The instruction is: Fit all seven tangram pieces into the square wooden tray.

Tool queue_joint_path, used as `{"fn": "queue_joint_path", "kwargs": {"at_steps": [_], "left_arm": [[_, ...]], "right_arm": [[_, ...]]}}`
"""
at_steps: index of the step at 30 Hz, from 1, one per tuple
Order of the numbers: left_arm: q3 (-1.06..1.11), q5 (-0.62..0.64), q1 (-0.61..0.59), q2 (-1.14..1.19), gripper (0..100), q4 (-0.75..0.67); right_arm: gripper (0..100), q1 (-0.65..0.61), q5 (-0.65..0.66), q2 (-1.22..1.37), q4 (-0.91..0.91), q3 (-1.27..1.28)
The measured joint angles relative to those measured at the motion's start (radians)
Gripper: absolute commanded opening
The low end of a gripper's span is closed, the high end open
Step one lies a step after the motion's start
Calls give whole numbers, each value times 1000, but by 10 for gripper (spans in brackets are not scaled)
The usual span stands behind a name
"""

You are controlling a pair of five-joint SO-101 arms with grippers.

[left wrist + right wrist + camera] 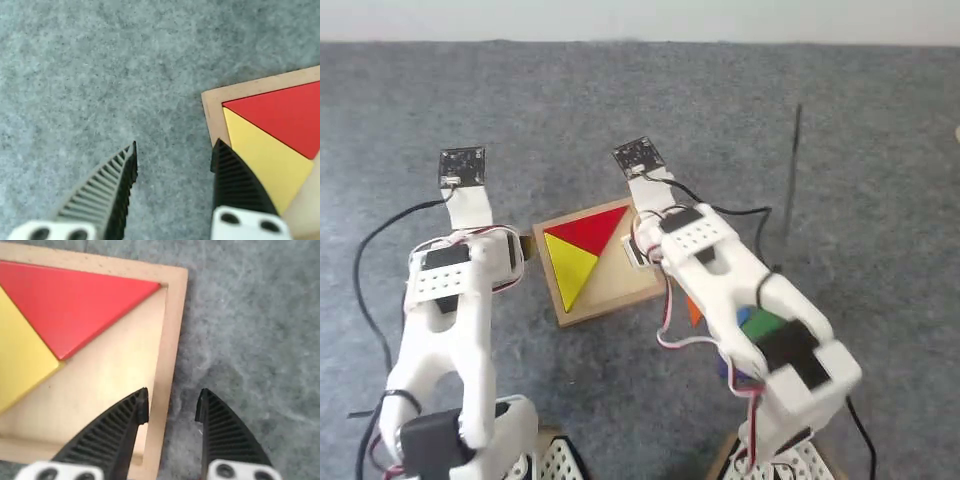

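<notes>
- The square wooden tray (610, 300) sits on the grey worktop (820, 150), holding a red triangle (588, 230) and a yellow triangle (567, 265).
- The left tool (176, 145), fingers apart, hovers at the tray's corner.
- The right tool (173, 392), fingers apart, straddles the tray's opposite rim.

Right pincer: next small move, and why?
Probably close the right pincer on the tray rim, to grip the tray. It is open and empty, astride that rim. The tray holds just the red triangle and yellow triangle, while the orange piece and a green piece lie loose beside it, partly under that arm.
</notes>
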Motion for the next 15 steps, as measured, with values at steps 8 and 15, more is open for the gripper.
{"fn": "queue_joint_path", "kwargs": {"at_steps": [8,15], "left_arm": [[0,0,0,0,235,0],[0,-34,0,0,235,0]], "right_arm": [[27,3,2,150,212,-216],[6,83,-66,152,358,-276]]}}
